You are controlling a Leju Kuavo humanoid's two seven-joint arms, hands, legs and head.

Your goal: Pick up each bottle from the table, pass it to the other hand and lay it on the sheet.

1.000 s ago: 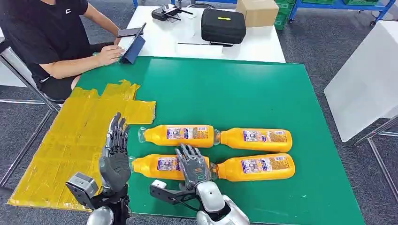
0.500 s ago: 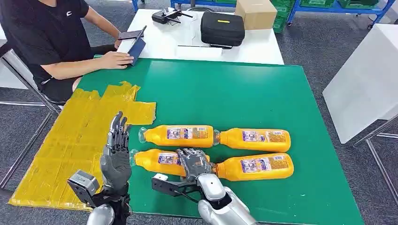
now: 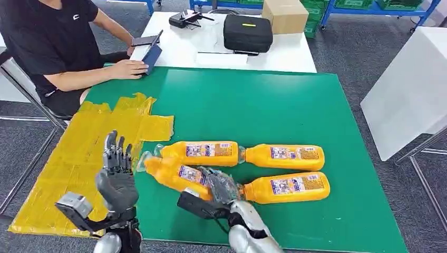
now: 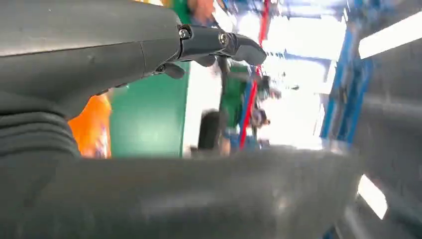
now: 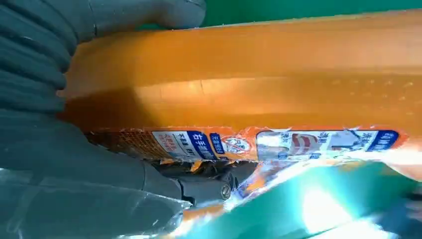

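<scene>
The right hand (image 3: 221,185) wraps its fingers around a glossy orange plastic bottle (image 3: 174,173), cap tilted toward ten o'clock. The left hand (image 3: 116,179) stands upright, fingers spread, above the crinkled yellow sheet (image 3: 79,158).

The right hand (image 3: 221,185) covers the back end of the orange bottle (image 3: 174,174) it holds. In the right wrist view, that bottle runs off the picture's edge, and its label (image 5: 278,144) is sharp enough to read in part. The left wrist view is blurry past the left hand (image 4: 89,50). The person (image 3: 52,42) is cut off above the shoulders.
</scene>
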